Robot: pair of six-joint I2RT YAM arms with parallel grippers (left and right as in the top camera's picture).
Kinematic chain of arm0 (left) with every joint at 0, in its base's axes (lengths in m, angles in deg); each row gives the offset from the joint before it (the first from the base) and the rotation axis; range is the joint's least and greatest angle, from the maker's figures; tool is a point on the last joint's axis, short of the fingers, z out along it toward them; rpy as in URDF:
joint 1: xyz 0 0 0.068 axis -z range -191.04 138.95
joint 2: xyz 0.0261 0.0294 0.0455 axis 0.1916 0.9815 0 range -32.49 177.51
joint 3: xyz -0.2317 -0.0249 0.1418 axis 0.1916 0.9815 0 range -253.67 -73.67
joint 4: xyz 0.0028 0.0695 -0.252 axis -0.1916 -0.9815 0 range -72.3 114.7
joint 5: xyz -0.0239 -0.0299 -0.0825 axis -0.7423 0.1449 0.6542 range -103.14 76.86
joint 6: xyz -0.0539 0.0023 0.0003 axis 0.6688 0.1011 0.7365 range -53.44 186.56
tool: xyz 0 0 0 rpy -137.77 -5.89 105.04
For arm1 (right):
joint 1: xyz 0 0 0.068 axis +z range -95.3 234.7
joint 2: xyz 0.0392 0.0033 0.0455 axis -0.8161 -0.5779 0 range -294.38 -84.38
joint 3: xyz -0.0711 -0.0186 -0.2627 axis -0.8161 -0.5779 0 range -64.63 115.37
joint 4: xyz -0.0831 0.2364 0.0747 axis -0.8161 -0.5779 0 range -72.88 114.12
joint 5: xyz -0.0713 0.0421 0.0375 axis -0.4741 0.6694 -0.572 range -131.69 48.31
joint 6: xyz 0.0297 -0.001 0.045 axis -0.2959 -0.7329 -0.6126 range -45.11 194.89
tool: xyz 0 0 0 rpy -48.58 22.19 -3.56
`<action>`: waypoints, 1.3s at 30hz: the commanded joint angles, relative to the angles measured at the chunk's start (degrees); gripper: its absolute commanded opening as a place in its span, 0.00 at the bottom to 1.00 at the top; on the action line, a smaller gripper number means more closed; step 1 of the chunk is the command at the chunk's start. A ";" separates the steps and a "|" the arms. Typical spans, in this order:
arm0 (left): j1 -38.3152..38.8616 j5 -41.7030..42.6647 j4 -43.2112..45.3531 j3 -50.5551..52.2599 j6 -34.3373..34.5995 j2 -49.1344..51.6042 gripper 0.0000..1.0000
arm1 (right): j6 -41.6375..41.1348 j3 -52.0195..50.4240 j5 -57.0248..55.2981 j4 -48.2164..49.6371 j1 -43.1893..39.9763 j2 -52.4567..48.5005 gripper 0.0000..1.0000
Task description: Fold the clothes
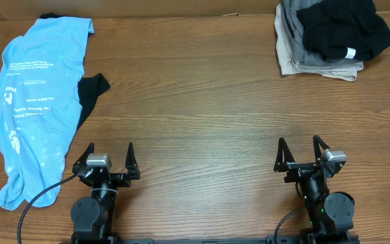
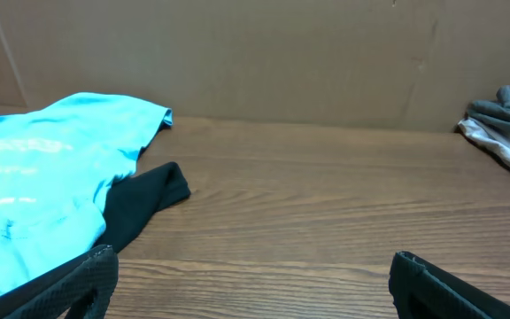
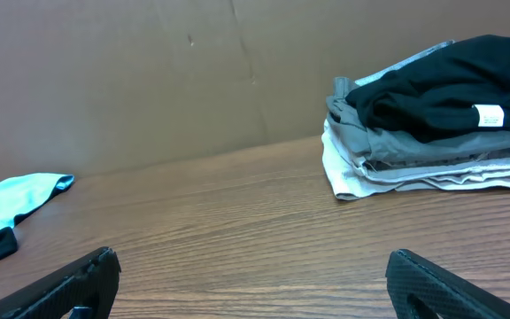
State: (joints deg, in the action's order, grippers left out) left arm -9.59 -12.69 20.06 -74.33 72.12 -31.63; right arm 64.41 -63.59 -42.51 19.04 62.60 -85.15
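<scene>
Overhead: high above, staring straight down, the whole table (image 1: pixel 202 102) in shot, both arms at the near edge.
Left wrist: down low, skimming the wood, facing out to the cardboard wall (image 2: pixel 282 53); left gripper (image 2: pixel 252 261) tips poke in at the bottom corners.
Right wrist: same low forward look past the right gripper (image 3: pixel 252 259).
Shared: all three catch the light blue T-shirt (image 1: pixel 39 88) at left, the clothes pile (image 1: pixel 330 34) at right.
</scene>
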 commanded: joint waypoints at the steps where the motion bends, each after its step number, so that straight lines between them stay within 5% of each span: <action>1: -0.31 0.46 0.22 0.39 -1.29 -0.59 1.00 | 0.02 -0.59 -0.13 0.39 -0.15 0.61 1.00; 39: -0.31 -2.27 0.92 0.39 -5.77 -0.59 1.00 | 0.04 -0.57 -0.39 0.24 -0.15 0.61 1.00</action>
State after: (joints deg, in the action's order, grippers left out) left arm -9.59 -14.24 20.49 -74.33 67.79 -31.63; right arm 64.41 -63.59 -42.55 19.54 62.60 -85.15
